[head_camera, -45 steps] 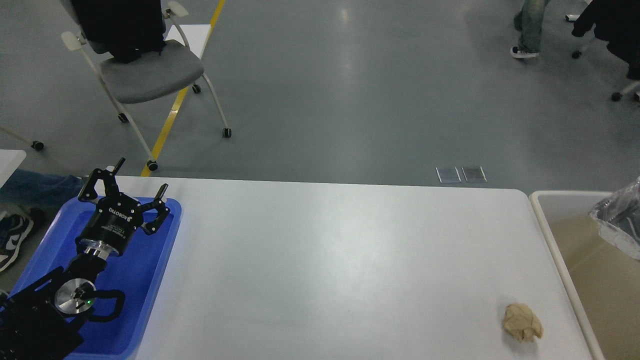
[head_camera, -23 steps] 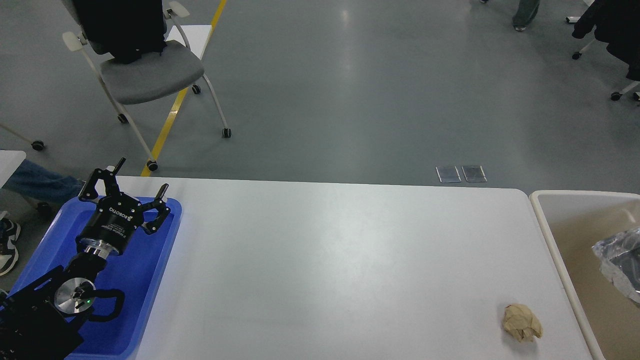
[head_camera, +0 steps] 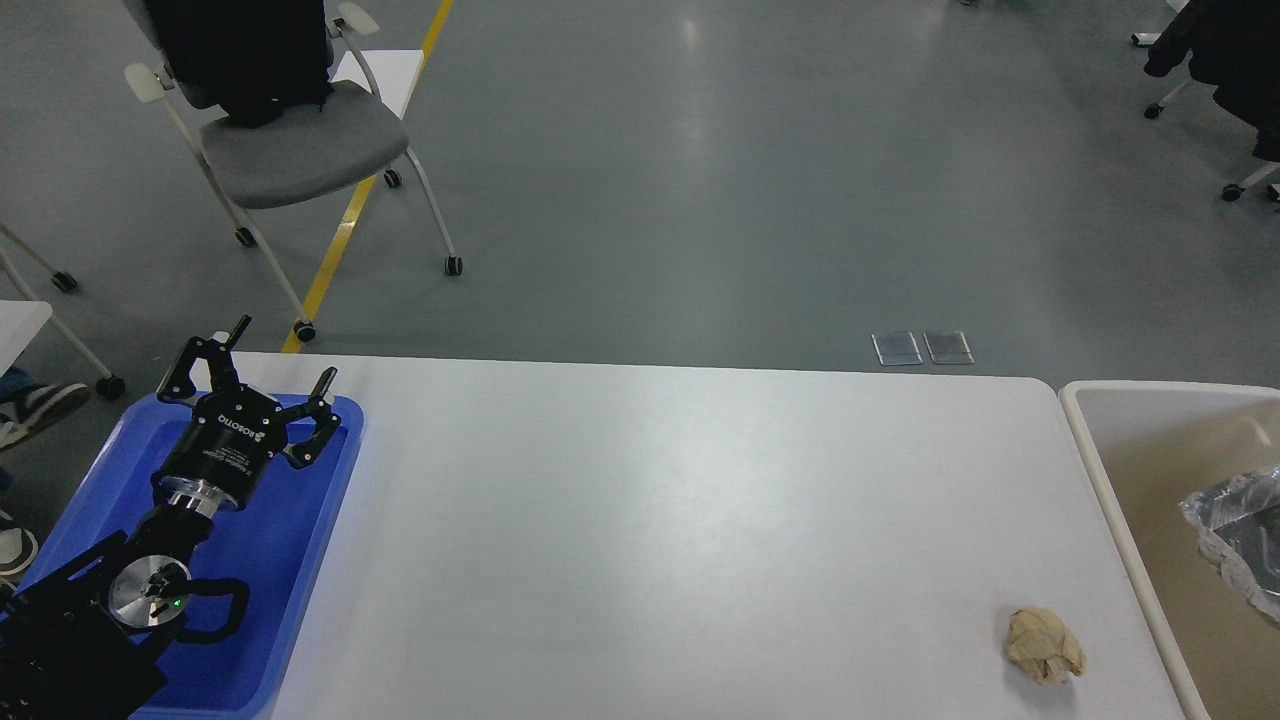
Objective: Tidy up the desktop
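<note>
White desktop [head_camera: 650, 520] spreads right of left tool [head_camera: 282, 364] — fingers spread (empty), over blue tray [head_camera: 300, 570].

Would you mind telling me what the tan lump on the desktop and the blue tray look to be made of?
The tan lump looks like crumpled brown paper: matte, with sharp creases and folds. The blue tray looks like moulded plastic: uniform colour, smooth, slightly glossy, with a rounded raised rim. Neither is certain from this view.

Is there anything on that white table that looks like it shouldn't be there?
Yes: a crumpled tan paper wad lies alone on the desktop near its right front corner, beside the beige bin but not in it. The left gripper hangs open over the blue tray.
</note>
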`<state>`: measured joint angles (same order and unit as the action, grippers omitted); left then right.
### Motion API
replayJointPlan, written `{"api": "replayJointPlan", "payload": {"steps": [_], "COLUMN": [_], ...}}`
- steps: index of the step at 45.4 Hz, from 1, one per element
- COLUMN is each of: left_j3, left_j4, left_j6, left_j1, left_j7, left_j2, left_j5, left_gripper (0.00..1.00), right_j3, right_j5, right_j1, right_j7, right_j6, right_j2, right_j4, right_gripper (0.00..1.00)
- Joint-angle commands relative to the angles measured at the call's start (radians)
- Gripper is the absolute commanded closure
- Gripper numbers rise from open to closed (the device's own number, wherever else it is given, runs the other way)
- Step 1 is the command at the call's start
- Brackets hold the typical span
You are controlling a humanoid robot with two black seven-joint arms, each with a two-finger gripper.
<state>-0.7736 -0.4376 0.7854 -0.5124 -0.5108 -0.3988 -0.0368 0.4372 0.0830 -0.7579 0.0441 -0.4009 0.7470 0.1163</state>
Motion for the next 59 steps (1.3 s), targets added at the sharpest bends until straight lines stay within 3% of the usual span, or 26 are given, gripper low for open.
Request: {"api": "replayJointPlan", "payload": {"steps": [1,2,4,5,8,11,12,14,23,33,41,46,52,59], "left_j3": [-0.001,-0.001,0.0,-0.001,-0.001,-0.001,-0.001,-0.001,-0.001,-0.001,-0.001,-0.001,-0.001,-0.001], "left_j4": [-0.001,-0.001,0.0,-0.001,-0.001,0.0,0.0,0.0,-0.001,-0.001,-0.001,-0.001,-0.001,-0.001], "left_j6": [0.0,0.0,0.0,0.0,0.0,0.0,0.0,0.0,0.0,0.0,0.0,0.0,0.0,0.0], "left_j1": [0.0,0.0,0.0,0.0,0.0,0.0,0.0,0.0,0.0,0.0,0.0,0.0,0.0,0.0], "left_j7": [0.0,0.0,0.0,0.0,0.0,0.0,0.0,0.0,0.0,0.0,0.0,0.0,0.0,0.0], "left_j2": [0.0,0.0,0.0,0.0,0.0,0.0,0.0,0.0,0.0,0.0,0.0,0.0,0.0,0.0], "left_j5": [0.0,0.0,0.0,0.0,0.0,0.0,0.0,0.0,0.0,0.0,0.0,0.0,0.0,0.0], "left_gripper": [0.01,0.01,0.01,0.01,0.01,0.01,0.01,0.01,0.01,0.01,0.01,0.01,0.01,0.01], "right_j3": [-0.005,-0.005,-0.005,-0.005,-0.005,-0.005,-0.005,-0.006,-0.046,-0.034,-0.031,-0.029,-0.023,0.08], "right_j5": [0.003,0.001,0.003,0.003,0.003,0.003,0.003,0.003,0.003,0.081,0.207,0.213,0.215,0.216], "right_j1": [0.006,0.008,0.009,0.012,0.025,0.032,0.034,0.035,-0.01,-0.211,-0.431,-0.556,-0.734,-0.877], "right_j7": [0.003,0.003,0.003,0.003,0.002,0.002,0.002,0.0,0.0,0.0,-0.001,-0.001,0.0,0.0], "right_j6": [0.134,0.151,0.181,0.194,0.206,0.206,0.209,0.218,0.206,0.198,0.191,0.146,-0.001,-0.012], "right_j2": [-0.027,-0.032,-0.035,-0.037,-0.038,-0.038,-0.037,-0.037,-0.005,0.242,0.374,0.393,0.385,0.284], "right_j4": [-0.003,-0.003,-0.003,-0.001,0.0,0.008,0.008,0.008,0.097,0.334,0.485,0.505,0.543,0.571], "right_gripper": [1.0,0.99,0.74,0.67,0.57,0.41,0.31,0.01,0.0,0.0,0.0,0.0,0.0,0.0]}}
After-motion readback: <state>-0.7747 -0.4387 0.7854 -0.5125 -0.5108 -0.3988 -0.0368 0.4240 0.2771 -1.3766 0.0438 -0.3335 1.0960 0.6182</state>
